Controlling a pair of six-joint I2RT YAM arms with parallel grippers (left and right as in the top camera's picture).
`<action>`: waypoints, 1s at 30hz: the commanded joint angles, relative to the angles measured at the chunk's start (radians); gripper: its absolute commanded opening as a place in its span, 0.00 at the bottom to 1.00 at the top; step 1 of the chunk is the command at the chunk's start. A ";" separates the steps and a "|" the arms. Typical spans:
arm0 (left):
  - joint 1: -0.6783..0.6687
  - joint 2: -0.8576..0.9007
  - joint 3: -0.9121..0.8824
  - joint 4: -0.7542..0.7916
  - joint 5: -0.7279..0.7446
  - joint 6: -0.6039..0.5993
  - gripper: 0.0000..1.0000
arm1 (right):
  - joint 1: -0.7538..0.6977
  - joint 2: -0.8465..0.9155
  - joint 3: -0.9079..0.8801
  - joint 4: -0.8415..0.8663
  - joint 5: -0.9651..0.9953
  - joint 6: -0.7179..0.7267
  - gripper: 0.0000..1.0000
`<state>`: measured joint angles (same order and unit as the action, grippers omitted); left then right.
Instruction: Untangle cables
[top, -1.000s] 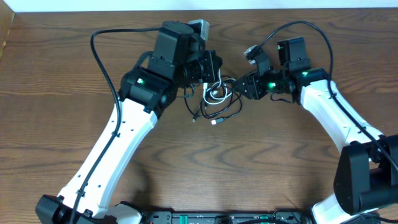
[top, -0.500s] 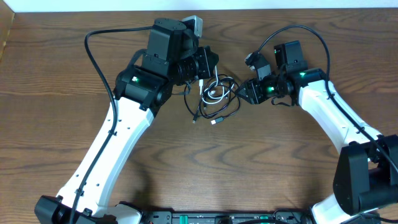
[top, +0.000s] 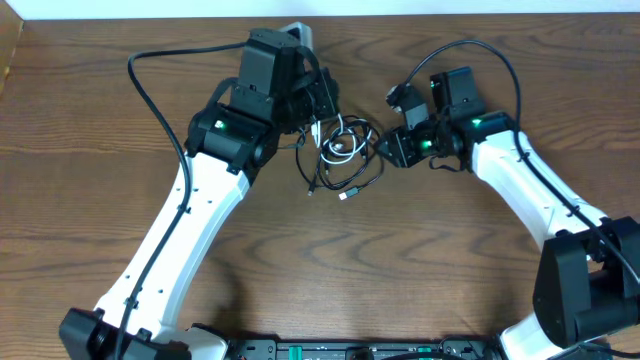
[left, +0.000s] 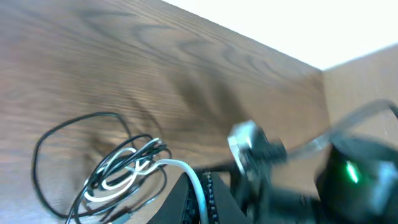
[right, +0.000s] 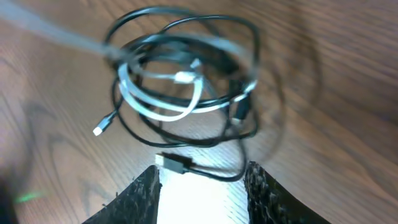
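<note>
A thin white cable (top: 345, 148) and a thin black cable (top: 366, 176) lie looped together in a tangle on the wooden table (top: 320, 260). My left gripper (top: 322, 104) sits just behind the tangle's left side, shut on a strand of the white cable (left: 181, 167), which runs up between its fingers (left: 219, 198). The black cable (left: 43, 142) loops out around the white coil. My right gripper (top: 386, 150) is at the tangle's right edge, open. Below its fingers (right: 138, 198) lies a plug end of the black cable (right: 175, 163); the fingers do not touch it. The white coil (right: 163, 109) lies beyond.
Thick black wires (top: 150, 90) arc from each arm over the table. The table's back edge (top: 400, 12) runs close behind both grippers. The left arm's white link (top: 190, 230) crosses the table's left half, and the right arm (top: 530, 190) crosses the right.
My left gripper has moved back towards the table's far edge, drawing the white strand with it. The right gripper has barely moved, and its jaws have narrowed a little.
</note>
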<state>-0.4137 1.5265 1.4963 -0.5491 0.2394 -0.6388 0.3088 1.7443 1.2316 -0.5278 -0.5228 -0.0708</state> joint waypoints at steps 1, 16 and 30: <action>0.006 0.010 0.006 0.016 -0.154 -0.174 0.07 | 0.067 0.009 0.000 0.016 -0.010 -0.017 0.40; 0.006 -0.011 0.007 0.163 -0.172 -0.536 0.07 | 0.240 0.135 -0.002 0.238 0.016 0.006 0.34; 0.005 -0.024 0.007 0.163 -0.169 -0.546 0.07 | 0.256 0.244 -0.002 0.450 0.054 0.143 0.35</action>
<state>-0.4129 1.5311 1.4963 -0.3923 0.0822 -1.1786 0.5549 1.9377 1.2304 -0.0921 -0.4881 0.0196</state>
